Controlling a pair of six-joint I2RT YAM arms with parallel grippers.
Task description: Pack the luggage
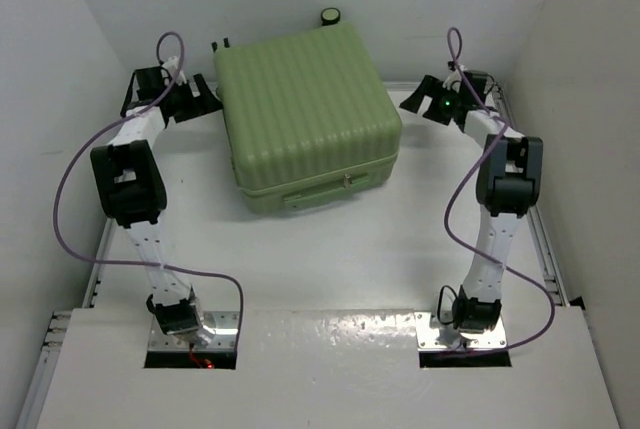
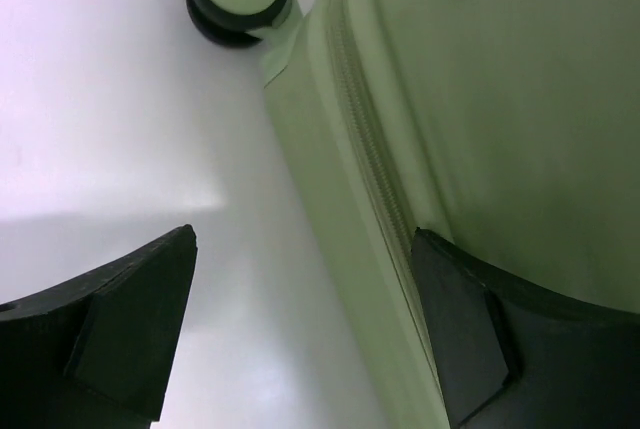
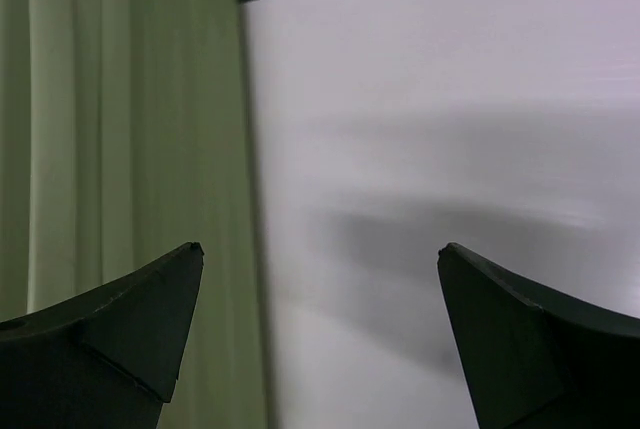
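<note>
Both claws are spread wide, holding nothing: left gripper (image 1: 196, 99) sits upper left against the closed green suitcase (image 1: 308, 109), right gripper (image 1: 434, 101) just off its other side. Suitcase lies flat, top centre. Probably best to keep any push even from both sides.

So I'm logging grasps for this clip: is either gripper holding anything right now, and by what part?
Nothing is held. The left gripper and right gripper are both open, one on each side of the closed green suitcase.
</note>
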